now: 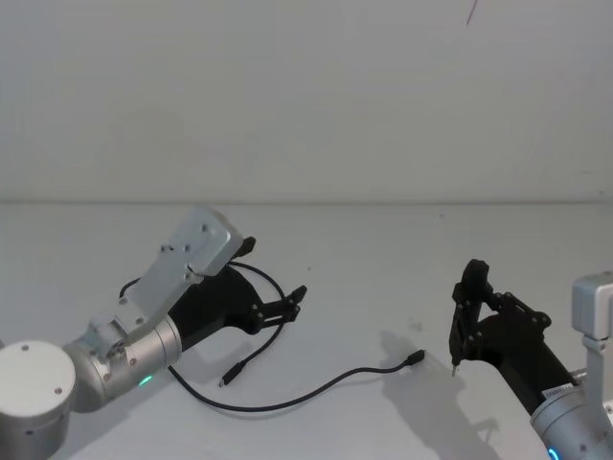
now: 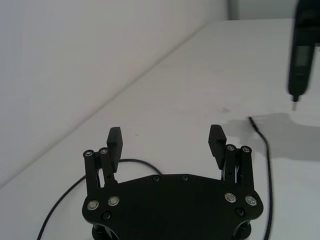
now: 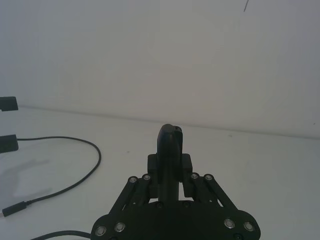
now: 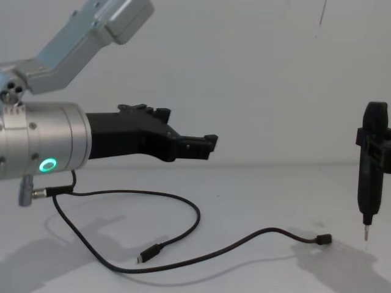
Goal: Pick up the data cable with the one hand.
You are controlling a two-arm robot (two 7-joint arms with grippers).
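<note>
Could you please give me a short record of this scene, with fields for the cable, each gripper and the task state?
Data cable: lying loose on the white table, both plugs free
Left gripper: open, empty, raised above the cable's loop
Right gripper: shut on a slim black tool, metal tip pointing down
Task state: cable not yet picked up

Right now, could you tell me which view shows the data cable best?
The chest view: the data cable shows both plugs and its loop. The head view has both plugs, but the left gripper hides part of the loop. The left wrist view catches short stretches; the right wrist view, one plug and a curve.
</note>
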